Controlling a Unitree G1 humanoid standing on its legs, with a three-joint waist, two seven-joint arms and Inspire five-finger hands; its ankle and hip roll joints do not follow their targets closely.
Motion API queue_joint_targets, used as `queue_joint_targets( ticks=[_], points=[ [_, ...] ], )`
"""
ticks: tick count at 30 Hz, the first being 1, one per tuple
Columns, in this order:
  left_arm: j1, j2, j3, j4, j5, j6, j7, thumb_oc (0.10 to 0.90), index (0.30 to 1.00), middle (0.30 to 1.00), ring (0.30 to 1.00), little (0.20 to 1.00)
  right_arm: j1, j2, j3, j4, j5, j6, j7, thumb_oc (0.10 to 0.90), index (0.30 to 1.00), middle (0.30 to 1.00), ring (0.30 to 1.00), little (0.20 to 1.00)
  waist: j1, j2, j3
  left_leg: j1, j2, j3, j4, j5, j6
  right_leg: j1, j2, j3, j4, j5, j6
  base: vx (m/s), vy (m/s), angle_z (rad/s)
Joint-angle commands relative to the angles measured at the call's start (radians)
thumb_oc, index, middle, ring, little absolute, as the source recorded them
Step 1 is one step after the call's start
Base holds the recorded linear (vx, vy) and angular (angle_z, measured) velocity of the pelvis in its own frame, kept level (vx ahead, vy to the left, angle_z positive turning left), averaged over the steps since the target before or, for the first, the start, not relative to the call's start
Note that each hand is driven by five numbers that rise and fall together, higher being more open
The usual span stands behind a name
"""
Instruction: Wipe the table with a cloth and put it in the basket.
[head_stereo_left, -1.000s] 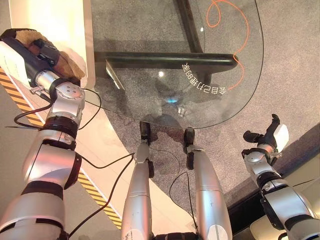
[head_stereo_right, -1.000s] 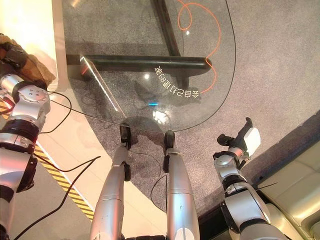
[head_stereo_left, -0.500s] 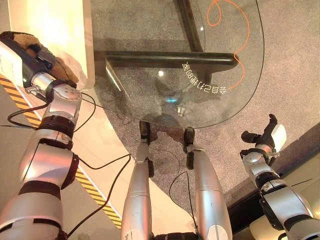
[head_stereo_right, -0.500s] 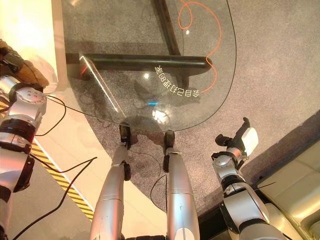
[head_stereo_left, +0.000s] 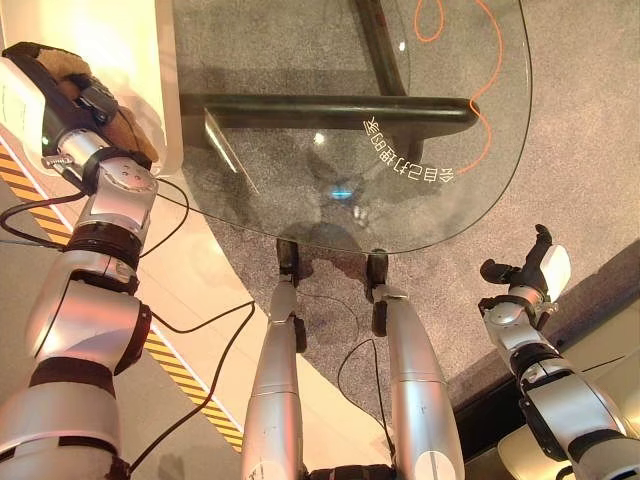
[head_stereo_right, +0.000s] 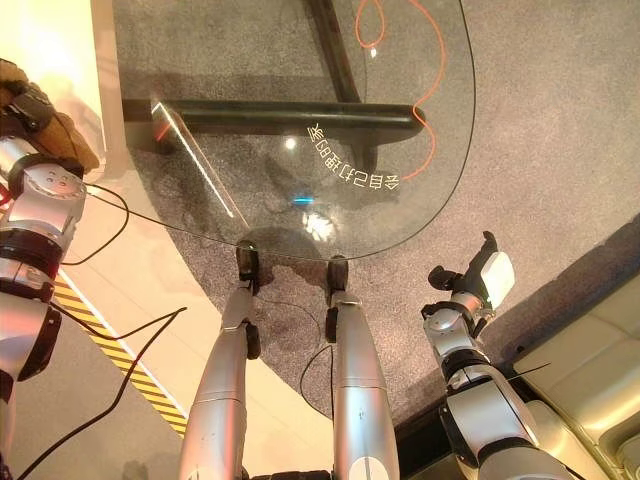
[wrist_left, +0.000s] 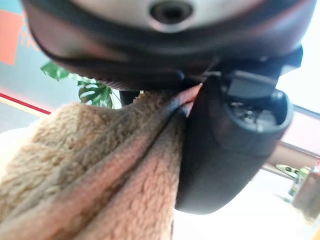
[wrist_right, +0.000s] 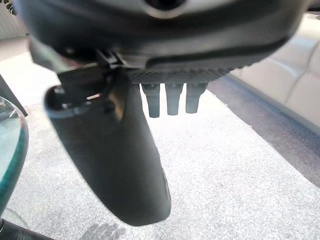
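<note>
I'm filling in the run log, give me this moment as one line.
left hand: shut on brown fleece cloth, over the white bin at the glass table's left end | right hand: open, idle over carpet | basket: white bin under the left hand

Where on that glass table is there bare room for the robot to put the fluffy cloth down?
The glass table is bare right of the white bin on its left end. The orange line is printed on the glass; the dark frame shows through from beneath. The left hand, shut on the cloth, is over the white bin at the table's left end; the open right hand hangs beyond its right corner.
</note>
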Motion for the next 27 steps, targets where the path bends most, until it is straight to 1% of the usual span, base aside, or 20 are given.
queue_joint_targets(
  ticks=[1, 3, 4, 5, 6, 7, 17, 24, 27],
  points=[
    [-0.121, 0.130, 0.005, 0.032, 0.068, -0.021, 0.026, 0.100, 0.300, 0.300, 0.300, 0.200, 0.055, -0.055, -0.006, -0.014, -0.018, -0.002, -0.072, 0.800, 0.900, 0.900, 0.900, 0.900, 0.021, -0.040, -0.026, 0.031, -0.079, 0.083, 0.158, -0.227, 0.084, 0.047, 0.107, 0.065, -0.246, 0.138, 0.038, 0.00, 0.000, 0.00],
    [-0.126, 0.130, -0.001, 0.039, 0.064, -0.016, 0.012, 0.100, 0.300, 0.300, 0.300, 0.200, 0.055, -0.055, -0.005, -0.013, -0.020, -0.003, -0.073, 0.800, 0.900, 0.900, 0.900, 0.900, 0.020, -0.041, -0.026, 0.028, -0.081, 0.082, 0.158, -0.225, 0.085, 0.045, 0.108, 0.067, -0.248, 0.141, 0.038, 0.00, 0.000, 0.00],
    [-0.126, 0.129, -0.002, 0.041, 0.059, -0.013, 0.007, 0.141, 0.335, 0.335, 0.335, 0.241, 0.057, -0.056, -0.007, -0.015, -0.021, -0.004, -0.072, 0.800, 0.900, 0.900, 0.900, 0.900, 0.020, -0.042, -0.026, 0.027, -0.081, 0.082, 0.157, -0.225, 0.085, 0.044, 0.109, 0.068, -0.248, 0.142, 0.038, 0.00, 0.000, 0.00],
    [-0.127, 0.131, -0.004, 0.045, 0.056, -0.009, -0.005, 0.292, 0.465, 0.465, 0.465, 0.392, 0.059, -0.058, -0.006, -0.015, -0.021, -0.008, -0.072, 0.800, 0.900, 0.900, 0.900, 0.900, 0.019, -0.043, -0.026, 0.025, -0.081, 0.082, 0.159, -0.225, 0.085, 0.041, 0.109, 0.069, -0.247, 0.142, 0.039, 0.00, 0.000, 0.00],
    [-0.128, 0.132, -0.006, 0.048, 0.054, -0.007, -0.012, 0.418, 0.573, 0.573, 0.573, 0.518, 0.059, -0.058, -0.007, -0.014, -0.021, -0.009, -0.071, 0.800, 0.900, 0.900, 0.900, 0.900, 0.019, -0.043, -0.026, 0.024, -0.080, 0.082, 0.159, -0.226, 0.085, 0.041, 0.109, 0.069, -0.247, 0.143, 0.039, 0.00, 0.000, 0.00],
    [-0.129, 0.134, -0.009, 0.050, 0.049, -0.002, -0.021, 0.800, 0.900, 0.900, 0.900, 0.900, 0.060, -0.059, -0.009, -0.014, -0.020, -0.011, -0.069, 0.800, 0.900, 0.900, 0.900, 0.900, 0.019, -0.045, -0.026, 0.025, -0.080, 0.082, 0.159, -0.226, 0.085, 0.042, 0.108, 0.069, -0.249, 0.143, 0.039, 0.00, 0.000, 0.00],
    [-0.126, 0.127, -0.010, 0.068, 0.043, -0.004, -0.037, 0.800, 0.900, 0.900, 0.900, 0.900, 0.060, -0.052, -0.005, -0.018, -0.015, -0.010, -0.071, 0.800, 0.900, 0.900, 0.900, 0.900, 0.016, -0.047, -0.026, 0.023, -0.080, 0.081, 0.159, -0.227, 0.086, 0.037, 0.108, 0.072, -0.250, 0.150, 0.041, 0.00, 0.000, 0.00],
    [-0.123, 0.130, -0.005, 0.066, 0.015, -0.011, -0.034, 0.800, 0.900, 0.900, 0.900, 0.900, 0.064, -0.052, -0.007, -0.020, -0.013, -0.014, -0.069, 0.800, 0.900, 0.900, 0.900, 0.900, 0.016, -0.041, -0.026, 0.032, -0.082, 0.082, 0.154, -0.225, 0.088, 0.042, 0.108, 0.072, -0.251, 0.152, 0.042, 0.00, 0.000, 0.00],
    [-0.119, 0.127, 0.004, 0.060, 0.004, -0.029, -0.015, 0.800, 0.900, 0.900, 0.900, 0.900, 0.067, -0.049, -0.009, -0.014, -0.014, -0.022, -0.063, 0.800, 0.900, 0.900, 0.900, 0.900, 0.016, -0.038, -0.026, 0.047, -0.082, 0.079, 0.147, -0.224, 0.088, 0.052, 0.110, 0.075, -0.249, 0.150, 0.043, -0.01, -0.022, 0.00]
  ],
)
